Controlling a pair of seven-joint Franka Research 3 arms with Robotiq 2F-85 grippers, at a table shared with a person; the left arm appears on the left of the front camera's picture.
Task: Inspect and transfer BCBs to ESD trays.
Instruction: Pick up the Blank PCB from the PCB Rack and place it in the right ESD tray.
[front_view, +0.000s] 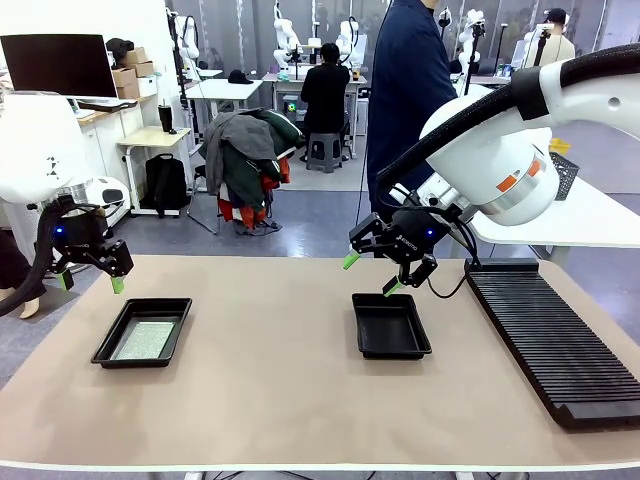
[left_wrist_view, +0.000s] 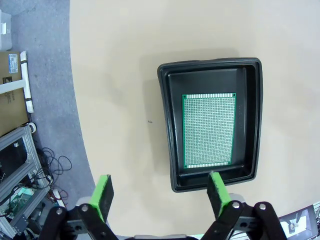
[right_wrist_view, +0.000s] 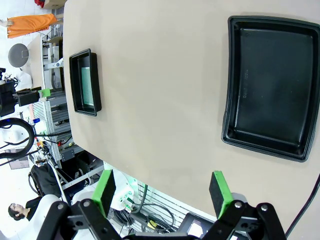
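The left claw (front_view: 92, 282) is hanging spread wide and gripping nothing, just off one end of the left tray (left_wrist_view: 167, 125). The right claw (front_view: 370, 275) is hovering just as wide and bare over the far edge of the empty right tray (front_view: 357, 325). The one board (left_wrist_view: 208, 131) is lying flat on the left tray's floor. It's looking thin, light, stiff and probably scratch-prone, so I'd be pinching it across its edges, after tipping one up

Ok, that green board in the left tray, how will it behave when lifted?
The board looks thin and flat, so probably stiff and light. It lies flush on the tray floor, so fingers may struggle to get under an edge.
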